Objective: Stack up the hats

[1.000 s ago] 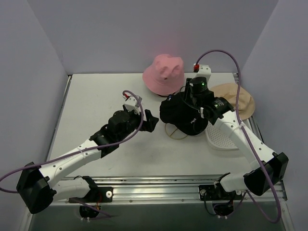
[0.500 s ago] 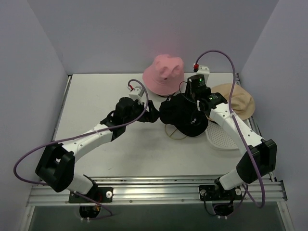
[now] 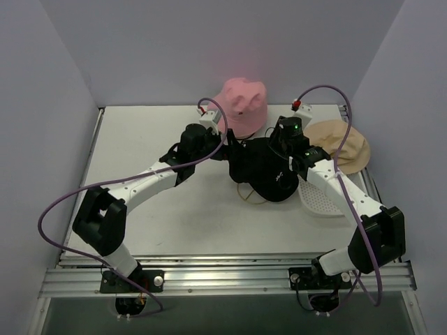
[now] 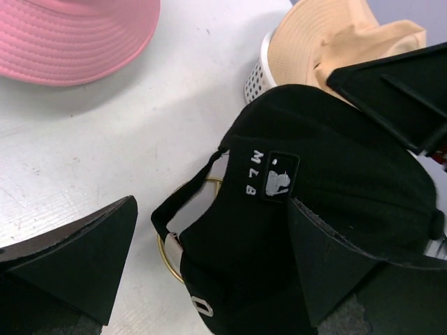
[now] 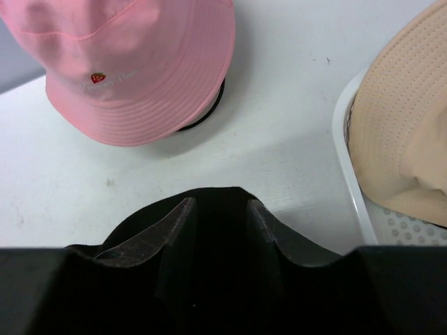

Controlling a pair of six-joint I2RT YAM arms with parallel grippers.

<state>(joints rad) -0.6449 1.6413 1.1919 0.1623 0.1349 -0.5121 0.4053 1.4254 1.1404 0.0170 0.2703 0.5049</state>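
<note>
The black baseball cap point(image 3: 265, 171) sits at the table's middle over a gold wire frame point(image 4: 166, 252); its MLB logo point(image 4: 279, 174) shows in the left wrist view. My right gripper point(image 3: 278, 143) is shut on the cap's far edge point(image 5: 220, 206). My left gripper point(image 3: 225, 144) is open, its fingers straddling the cap's back strap point(image 4: 209, 202). The pink bucket hat point(image 3: 241, 105) stands at the far middle on a black wire frame. The tan bucket hat point(image 3: 342, 143) lies on the white tray. The dark green hat is out of view.
The white perforated tray point(image 3: 323, 201) lies at the right, next to the cap. Purple-grey walls close in the left, far and right sides. A metal rail runs along the near edge.
My left arm has reached away and to the right, bringing its open gripper up to the cap's back. My right gripper, still holding the cap, has shifted slightly.
</note>
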